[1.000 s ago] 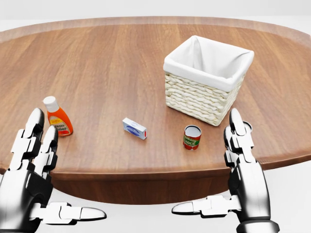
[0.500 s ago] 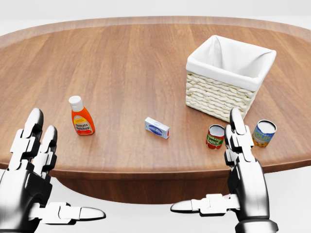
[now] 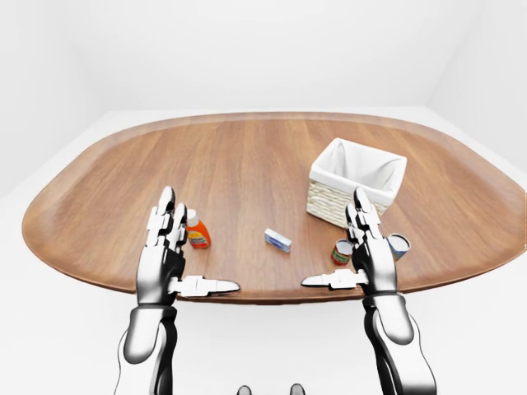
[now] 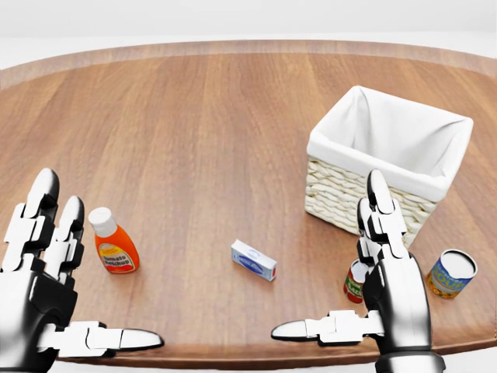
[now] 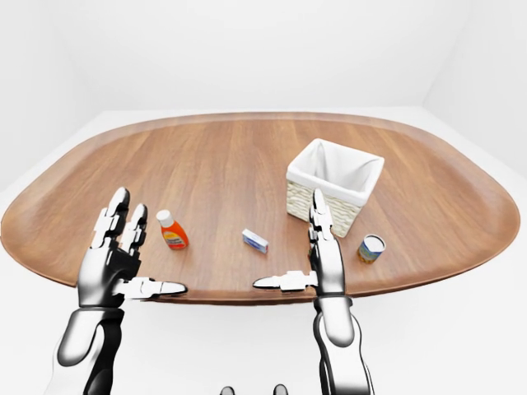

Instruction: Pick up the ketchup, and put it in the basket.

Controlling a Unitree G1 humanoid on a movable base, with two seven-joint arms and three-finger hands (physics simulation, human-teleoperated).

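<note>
While both hands hover over the near edge of the oval wooden table (image 4: 202,116), neither holds anything. The left hand (image 4: 39,272) stands with its fingers spread and upright and its thumb stretched toward the middle of the head view; the right hand (image 4: 388,287) mirrors it, fingers straight up, thumb pointing left. Both are plainly open and empty.

The ketchup bottle (image 4: 112,241), orange with a white cap and a label, stands upright on the table near its near edge, just right of the left hand's fingers in the head view and apart from them. Toward the middle of that edge lies a small white and blue box (image 4: 254,259), flat on the wood. Right of it a red-labelled can (image 4: 356,281) stands upright, partly hidden behind the right hand. Further right, close to the table's edge, stands a second can (image 4: 450,273) with a blue and yellow label.

The woven basket (image 4: 342,194), lined with white cloth and open at the top, sits on the right part of the table, above the two cans in the head view and well apart from the ketchup bottle.
</note>
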